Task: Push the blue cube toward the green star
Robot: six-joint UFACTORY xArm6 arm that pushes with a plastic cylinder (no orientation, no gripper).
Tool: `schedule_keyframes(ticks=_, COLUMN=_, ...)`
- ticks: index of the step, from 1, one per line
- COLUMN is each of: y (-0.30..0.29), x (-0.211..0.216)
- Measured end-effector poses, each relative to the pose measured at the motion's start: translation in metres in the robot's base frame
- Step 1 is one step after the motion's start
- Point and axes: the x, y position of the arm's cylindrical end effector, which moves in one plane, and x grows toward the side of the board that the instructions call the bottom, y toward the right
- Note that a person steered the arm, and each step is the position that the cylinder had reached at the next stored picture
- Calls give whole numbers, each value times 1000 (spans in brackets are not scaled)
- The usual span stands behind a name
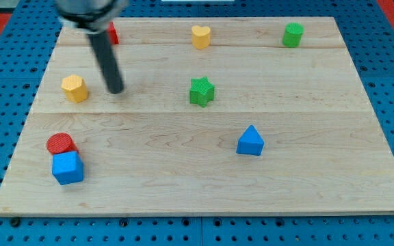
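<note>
The blue cube [68,167] sits near the board's lower left, touching a red cylinder [60,143] just above it. The green star [201,91] lies near the board's middle, up and to the right of the cube. My tip [116,89] rests on the board in the upper left, to the right of a yellow block [75,88]. It is well above the blue cube and far left of the green star.
A red block [112,33] is partly hidden behind the rod at the top left. A yellow heart [200,36] is at the top middle, a green cylinder [293,34] at the top right. A blue triangular block [250,141] lies right of centre.
</note>
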Motion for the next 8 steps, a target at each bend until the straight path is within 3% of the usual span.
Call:
schedule_keyframes(ticks=1, y=7, x=13)
schedule_keyframes(ticks=3, y=14, x=89)
schedule_keyframes(ticks=4, y=95, x=122)
schedule_keyframes(ticks=5, y=109, x=139)
schedule_keyframes(ticks=6, y=48, x=207)
schedule_keyframes(ticks=7, y=-84, x=227)
schedule_keyframes(ticks=8, y=-121, x=188)
